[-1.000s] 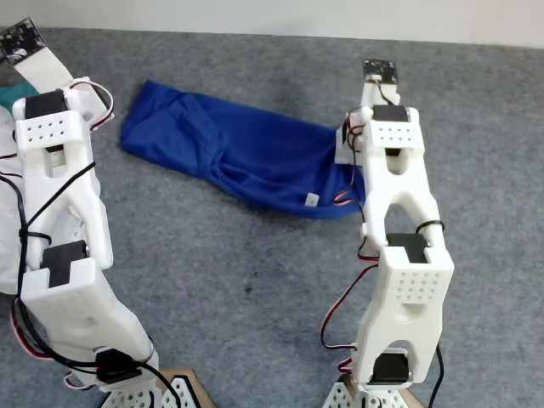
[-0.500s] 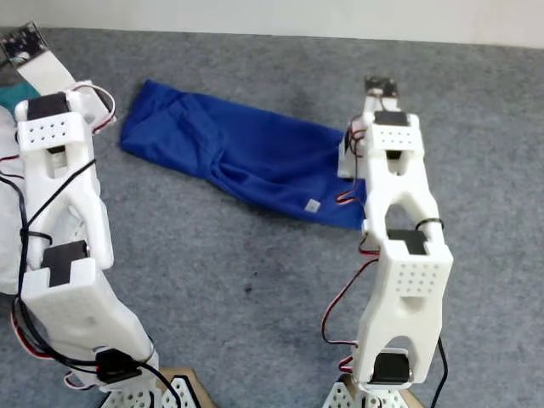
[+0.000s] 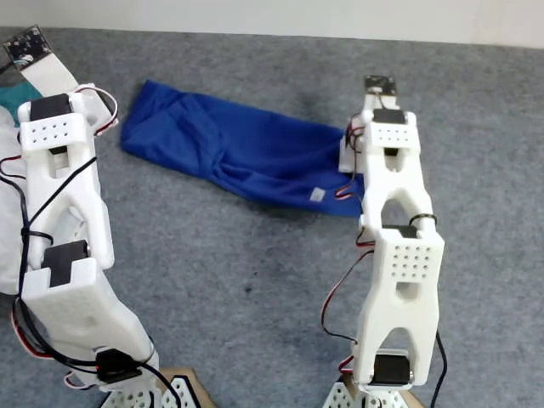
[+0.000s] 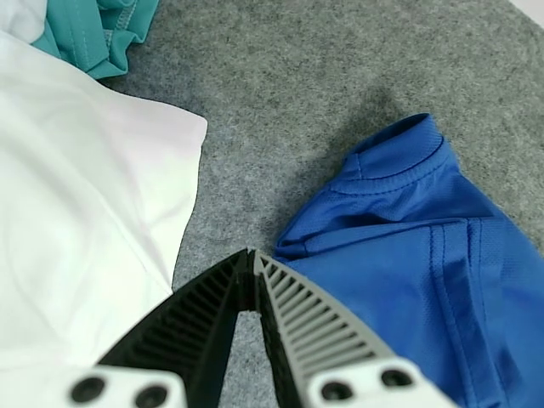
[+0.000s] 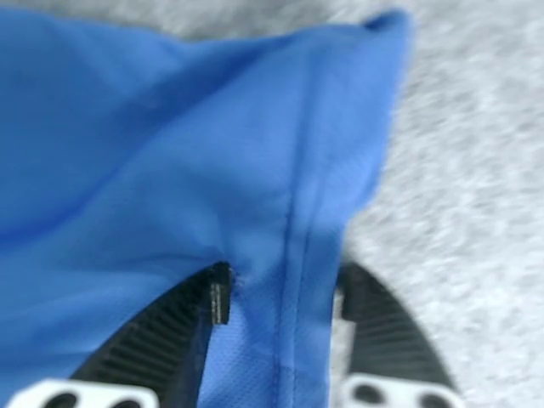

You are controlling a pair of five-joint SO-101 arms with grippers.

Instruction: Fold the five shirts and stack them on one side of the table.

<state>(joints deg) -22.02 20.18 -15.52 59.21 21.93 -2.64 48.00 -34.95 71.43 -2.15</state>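
A blue shirt (image 3: 238, 153) lies spread lengthwise across the far middle of the grey table. My right gripper (image 3: 355, 161) is at the shirt's right end. In the right wrist view the gripper (image 5: 285, 285) is closing on a fold of the blue cloth (image 5: 170, 153), which lies between its fingers. My left gripper (image 4: 253, 257) is shut and holds nothing. It hovers over bare table between the blue shirt's collar end (image 4: 408, 246) and a white shirt (image 4: 76, 187). The left arm (image 3: 55, 127) stands at the table's left side.
A teal shirt (image 4: 110, 30) lies partly under the white one at the far left, and both show at the left edge as teal (image 3: 13, 93) and white (image 3: 7, 212). The near middle of the grey table (image 3: 246, 280) is bare. A pale wall strip (image 3: 280, 15) borders the far edge.
The right arm shifted a little, and the shirt's right end and its small tag moved slightly with it. The left arm has stayed still.
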